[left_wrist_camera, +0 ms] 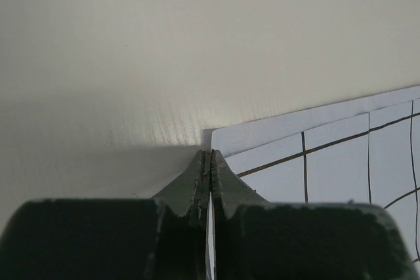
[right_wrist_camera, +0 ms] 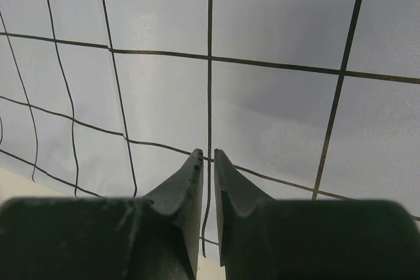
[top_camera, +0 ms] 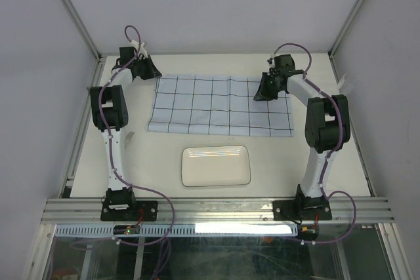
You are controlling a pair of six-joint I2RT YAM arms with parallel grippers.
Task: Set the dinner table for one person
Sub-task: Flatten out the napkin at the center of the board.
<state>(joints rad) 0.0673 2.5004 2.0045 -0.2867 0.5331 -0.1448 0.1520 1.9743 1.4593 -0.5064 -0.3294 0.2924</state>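
Reach forward — left hand (left_wrist_camera: pixel 210 155) on cloth (left_wrist_camera: pixel 328 162)

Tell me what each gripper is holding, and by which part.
The left gripper pinches the cloth at its far left corner. The right gripper holds nothing; it is over the right part of the same cloth.

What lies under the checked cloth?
The table shows all around the cloth, which lies nearly flat. The covered area is hidden; anything thin beneath cannot be ruled out.

The cloth (left_wrist_camera: pixel 341 162) runs past the left wrist view's right edge; overhead, the left gripper (top_camera: pixel 155 73) covers its corner.
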